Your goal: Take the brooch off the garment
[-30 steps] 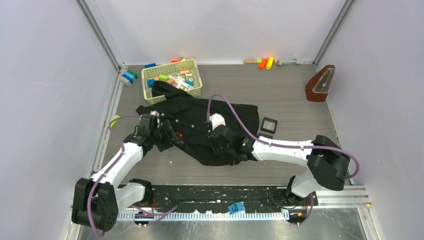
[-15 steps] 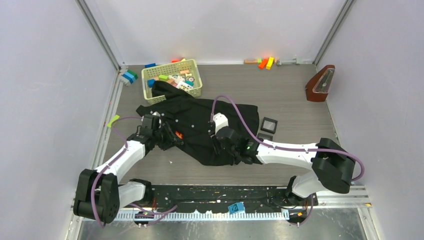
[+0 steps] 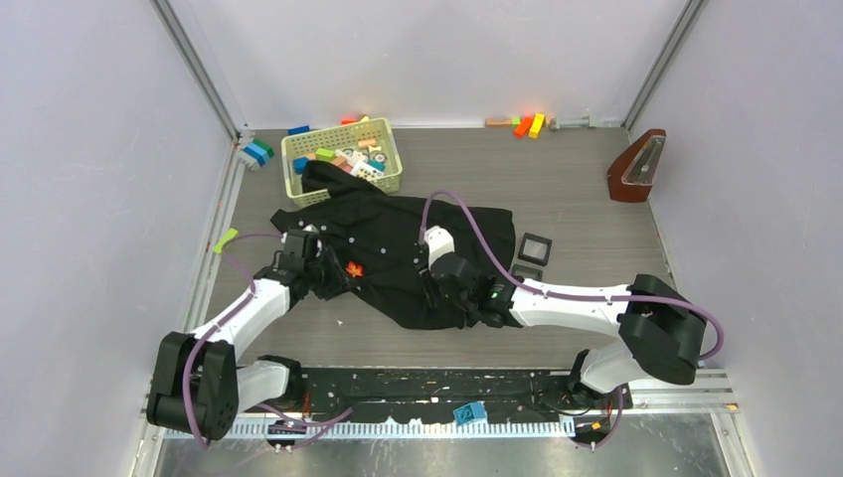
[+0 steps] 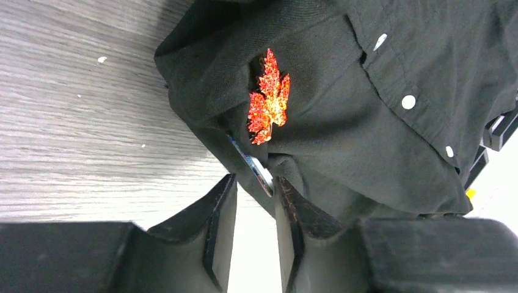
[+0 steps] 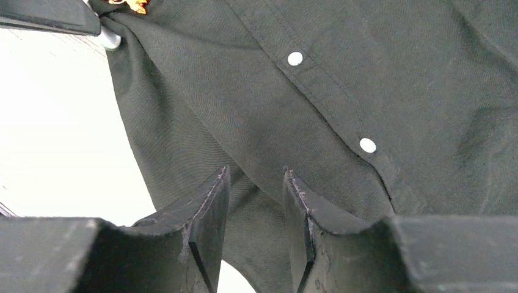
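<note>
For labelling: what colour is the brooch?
The brooch is glittery orange-red and yellow; clearest from left wrist.

The brooch (image 3: 353, 267) sits on the garment (image 3: 398, 234) beside the left tool (image 3: 336, 276).

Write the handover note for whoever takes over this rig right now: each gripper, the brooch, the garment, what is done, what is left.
Left gripper: jaws narrow, at the garment's edge just below the brooch. A silvery piece sits at the tips; whether anything is pinched is unclear.
Right gripper: shut on a fold of the garment, near its white buttons.
Brooch: on the garment, face up, by the left gripper.
Garment: lying on the table.
Done: both arms placed at the cloth.
Left: work the brooch free and take it off.
</note>
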`<state>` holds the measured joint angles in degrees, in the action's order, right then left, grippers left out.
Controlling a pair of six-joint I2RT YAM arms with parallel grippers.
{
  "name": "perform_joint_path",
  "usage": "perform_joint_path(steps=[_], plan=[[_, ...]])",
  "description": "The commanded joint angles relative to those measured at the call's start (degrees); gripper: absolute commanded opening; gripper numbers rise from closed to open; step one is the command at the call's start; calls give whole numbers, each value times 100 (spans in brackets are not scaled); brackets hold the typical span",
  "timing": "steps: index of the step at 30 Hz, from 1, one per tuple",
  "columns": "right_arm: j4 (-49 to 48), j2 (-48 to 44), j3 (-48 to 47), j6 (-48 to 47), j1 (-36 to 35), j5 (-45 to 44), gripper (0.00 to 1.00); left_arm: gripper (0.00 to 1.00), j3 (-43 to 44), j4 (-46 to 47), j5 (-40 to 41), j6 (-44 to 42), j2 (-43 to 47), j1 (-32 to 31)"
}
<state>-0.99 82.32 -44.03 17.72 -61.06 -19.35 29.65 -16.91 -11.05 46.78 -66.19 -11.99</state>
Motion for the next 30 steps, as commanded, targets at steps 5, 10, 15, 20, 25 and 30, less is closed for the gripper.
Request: perform_joint_path(steps=[5,10,15,20,25,30], plan=[[-448,-18,18,39,-9,55,43,1,10,180,-17,-58,-17,-5],[-510,56,0,30,-10,100,43,0,145,-249,-60,-265,109,-5],[-718,63,57,90,-11,416,43,0,321,-358,-633,-576,162,-13],[-1054,-96,235,71,-11,986,51,0,536,-390,-1689,-1248,180,-192],[-1517,-132,388,-34,6,1346,56,0,722,-469,-1467,-1564,243,-828],[-2101,12,645,-367,49,2216,57,0,683,-96,-1829,-1621,328,-974]])
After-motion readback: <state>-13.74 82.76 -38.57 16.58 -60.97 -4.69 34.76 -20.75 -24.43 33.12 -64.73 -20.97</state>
